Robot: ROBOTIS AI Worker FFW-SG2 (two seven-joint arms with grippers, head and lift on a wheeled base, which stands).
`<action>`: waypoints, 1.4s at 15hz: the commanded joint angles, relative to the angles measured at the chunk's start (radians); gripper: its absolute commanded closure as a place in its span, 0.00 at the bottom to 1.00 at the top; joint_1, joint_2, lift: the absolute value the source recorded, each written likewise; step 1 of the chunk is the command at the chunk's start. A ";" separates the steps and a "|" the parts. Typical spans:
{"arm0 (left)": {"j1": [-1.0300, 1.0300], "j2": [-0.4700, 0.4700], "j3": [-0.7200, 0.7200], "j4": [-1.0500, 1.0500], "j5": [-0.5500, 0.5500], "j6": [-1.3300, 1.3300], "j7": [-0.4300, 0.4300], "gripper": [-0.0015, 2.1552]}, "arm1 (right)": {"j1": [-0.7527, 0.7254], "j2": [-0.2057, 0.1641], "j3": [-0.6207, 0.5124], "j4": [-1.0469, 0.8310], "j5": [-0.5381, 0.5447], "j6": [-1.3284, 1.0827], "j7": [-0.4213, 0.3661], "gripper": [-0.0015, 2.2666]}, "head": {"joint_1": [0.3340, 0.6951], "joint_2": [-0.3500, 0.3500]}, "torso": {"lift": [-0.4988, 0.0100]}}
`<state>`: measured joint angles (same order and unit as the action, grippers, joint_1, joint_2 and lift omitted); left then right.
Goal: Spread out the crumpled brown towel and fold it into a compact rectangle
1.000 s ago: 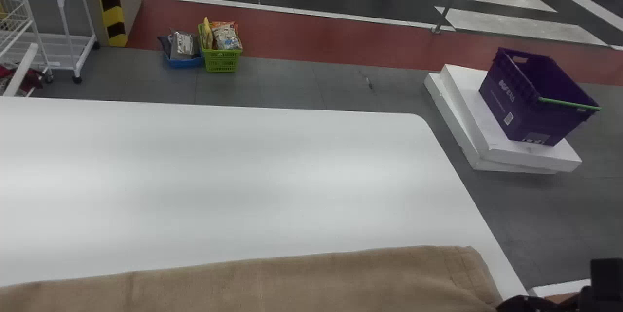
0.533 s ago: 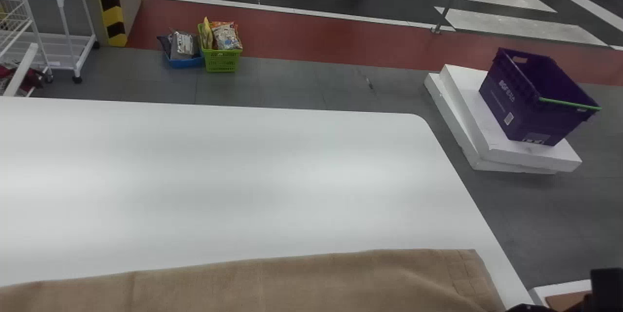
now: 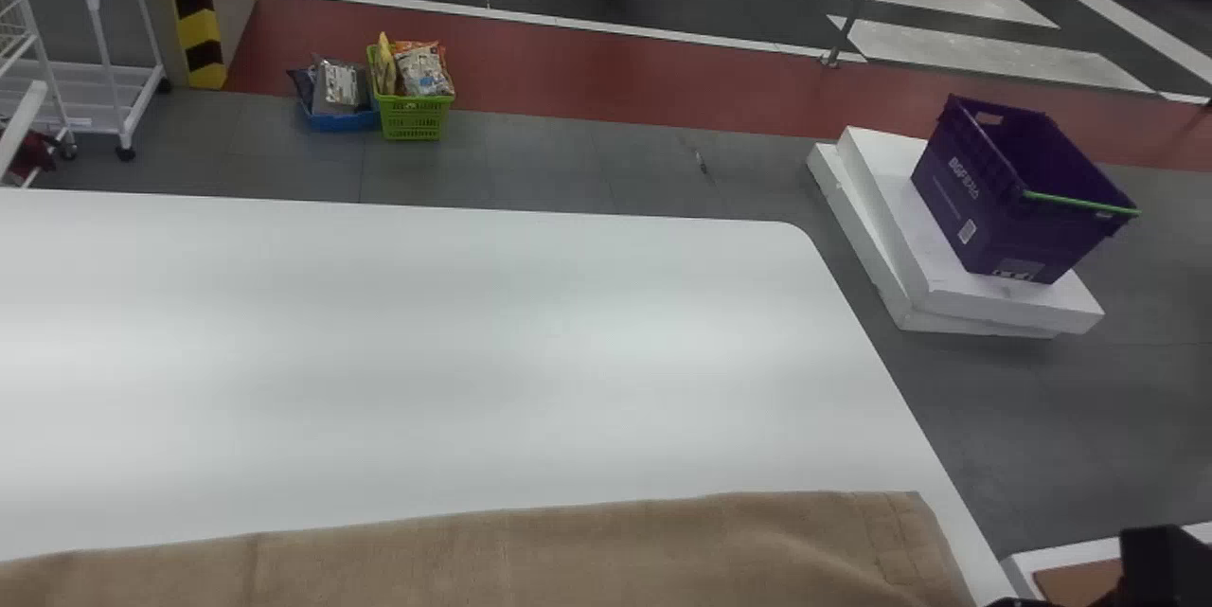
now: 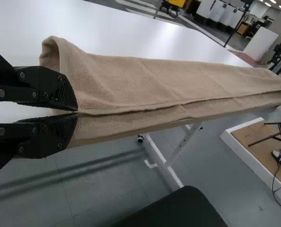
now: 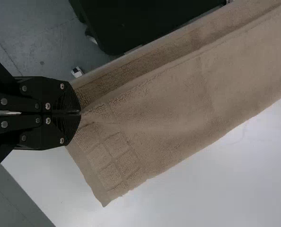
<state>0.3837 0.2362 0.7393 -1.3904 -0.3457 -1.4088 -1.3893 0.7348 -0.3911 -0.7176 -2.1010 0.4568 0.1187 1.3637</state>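
Observation:
The brown towel [image 3: 568,555] lies as a long folded strip along the white table's near edge. My right gripper [image 3: 1165,564] comes in at the head view's bottom right corner, beside the towel's right end, its fingertips hidden there. In the right wrist view my right gripper [image 5: 80,113] is shut on the long edge of the upper layer of the towel [image 5: 178,109], near its banded end. My left gripper [image 4: 77,112] is shut on the upper layer's edge at the other end of the towel [image 4: 154,78], where the cloth curls up in a loop. A lower layer juts out nearer the robot.
The white table [image 3: 426,351] extends beyond the towel. Past its right side, a purple crate [image 3: 1004,200] stands on white slabs [image 3: 1023,299]. Green and blue baskets [image 3: 412,117] and a white rack [image 3: 99,67] stand on the floor behind the table.
The towel's far right corner has settled slightly toward the robot and lies flatter. The right arm has lowered a little in the head view, and that whole view has shifted slightly left.

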 commanded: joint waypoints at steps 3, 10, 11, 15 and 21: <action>0.000 0.000 -0.005 -0.002 -0.001 0.003 0.000 0.46 | 0.017 0.000 0.009 -0.002 0.010 -0.009 0.003 0.50 | 1.00 0.04 | 0.73; 0.000 -0.002 -0.005 -0.004 -0.004 0.003 -0.007 0.46 | 0.029 -0.011 0.010 -0.002 0.016 -0.024 0.003 0.50 | 1.00 0.05 | 0.73; 0.000 -0.002 -0.006 -0.002 -0.006 0.003 -0.005 0.46 | 0.031 -0.014 0.007 -0.002 0.016 -0.024 0.003 0.50 | 1.00 0.05 | 0.73; -0.002 -0.002 -0.009 -0.002 -0.006 0.003 -0.005 0.46 | 0.048 -0.015 0.017 0.004 0.020 -0.024 0.003 0.50 | 1.00 0.02 | 0.73; -0.003 -0.002 -0.009 -0.001 -0.009 0.003 -0.002 0.46 | 0.038 -0.015 0.043 0.012 0.051 -0.024 0.003 0.47 | 1.00 0.02 | 0.73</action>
<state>0.3811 0.2347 0.7303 -1.3915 -0.3529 -1.4058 -1.3912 0.7803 -0.4066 -0.6858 -2.0898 0.4967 0.0924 1.3637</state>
